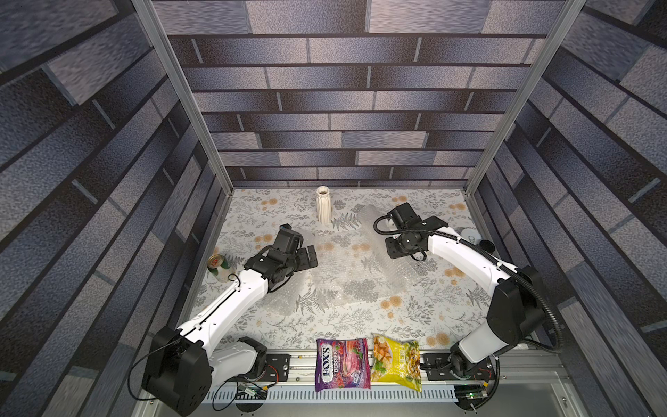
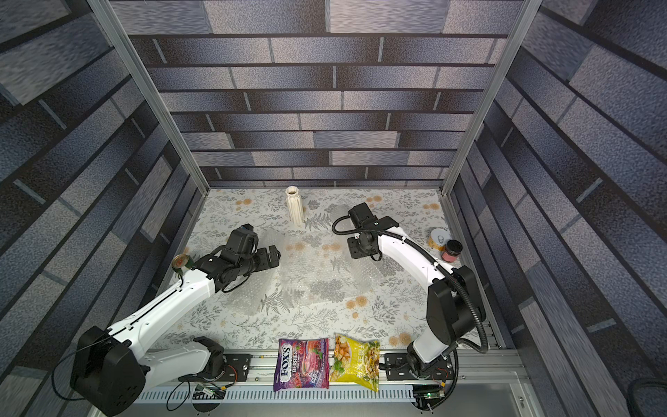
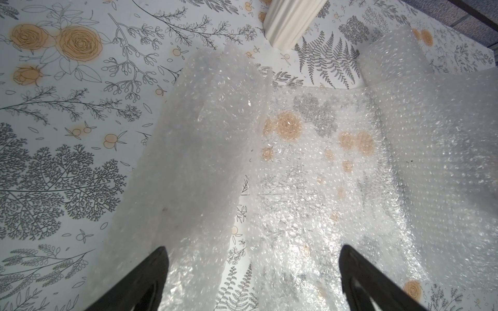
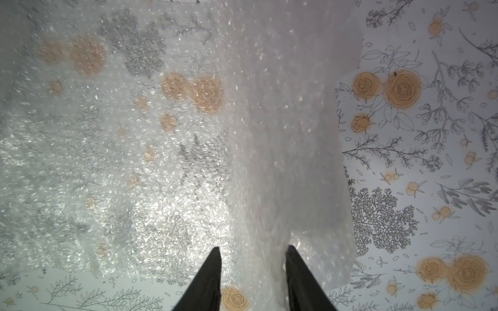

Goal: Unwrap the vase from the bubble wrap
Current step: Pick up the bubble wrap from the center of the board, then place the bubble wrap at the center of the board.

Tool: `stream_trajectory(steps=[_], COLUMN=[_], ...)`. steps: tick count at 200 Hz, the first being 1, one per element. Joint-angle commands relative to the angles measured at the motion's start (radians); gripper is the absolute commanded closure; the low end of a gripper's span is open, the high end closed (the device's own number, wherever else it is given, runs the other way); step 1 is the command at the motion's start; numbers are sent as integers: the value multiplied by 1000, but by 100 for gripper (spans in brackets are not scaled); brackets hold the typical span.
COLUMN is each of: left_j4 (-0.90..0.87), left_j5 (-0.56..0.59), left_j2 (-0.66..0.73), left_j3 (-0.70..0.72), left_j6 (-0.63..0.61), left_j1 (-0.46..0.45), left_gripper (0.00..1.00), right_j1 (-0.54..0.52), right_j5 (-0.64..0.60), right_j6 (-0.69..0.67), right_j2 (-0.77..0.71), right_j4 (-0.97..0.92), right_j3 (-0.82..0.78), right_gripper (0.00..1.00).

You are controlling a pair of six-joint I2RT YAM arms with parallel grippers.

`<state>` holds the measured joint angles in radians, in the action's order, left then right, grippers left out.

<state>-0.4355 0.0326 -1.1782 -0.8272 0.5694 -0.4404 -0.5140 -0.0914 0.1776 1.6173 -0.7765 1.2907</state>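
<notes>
You're close to done, by the look of it. The vase (image 1: 323,205) stands upright and bare near the far edge of the desk (image 1: 415,325), touching none of the bubble wrap (image 1: 346,267). The wrap lies opened out across the middle of the desk between your left arm (image 1: 231,307) and your right arm (image 1: 469,260), flat in its centre with a raised curl along each side. Nothing is left around the vase, so I judge the unwrapping itself finished. What remains, if anything, is moving the sheet aside and drawing the arms back.

Your left arm reaches in from the near left corner, forearm low, wrist bent so the left pincer (image 3: 253,247) hovers above the curl on its own side. Its jaws are spread wide and hold nothing.

Your right arm arcs from the near right corner toward the far right part of the desk, wrist turned down over the opposite curl. The right pincer (image 4: 253,247) has its jaws partway in, one on each side of that raised fold — whether they pinch the plastic or merely flank it, I cannot tell.
</notes>
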Motion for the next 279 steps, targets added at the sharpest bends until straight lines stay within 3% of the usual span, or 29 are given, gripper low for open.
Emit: stream_trajectory(steps=[1,16,33,77,111,138,179,242,279], left_j4=[7,10,16,15,20,23,41,52,47], left_j5=[21,23,21,24,26,21,4,-17,-20], left_j2=[-13,-22,-27,-44,-69,-92,-133,-205,-225], left_j3=[-22,-27,-30,-63,-90,-114,-147,-197,-218], left_j6=[17,17,16,17,18,18,16,8,-3], left_j1=[-13,-18,-24,-56,-82,-100,-114,-131,-136], left_gripper=[0,0,0,0,0,0,0,0,0], right_j1=[8,11,9,20,48,109,262,387,419], right_j5=[-9,-16,-47,-250,-472,-682,-853,-891,-791], right_j6=[6,-1,-6,-40,-112,-155,-187,-257,-278], right_j2=[24,16,-12,-133,-136,-111,-88,-22,28], right_j4=[19,7,-13,-82,-146,-166,-131,-48,2], right_j3=[19,22,25,97,218,286,323,308,263], right_gripper=[73,82,100,100,100,100,100,100,100])
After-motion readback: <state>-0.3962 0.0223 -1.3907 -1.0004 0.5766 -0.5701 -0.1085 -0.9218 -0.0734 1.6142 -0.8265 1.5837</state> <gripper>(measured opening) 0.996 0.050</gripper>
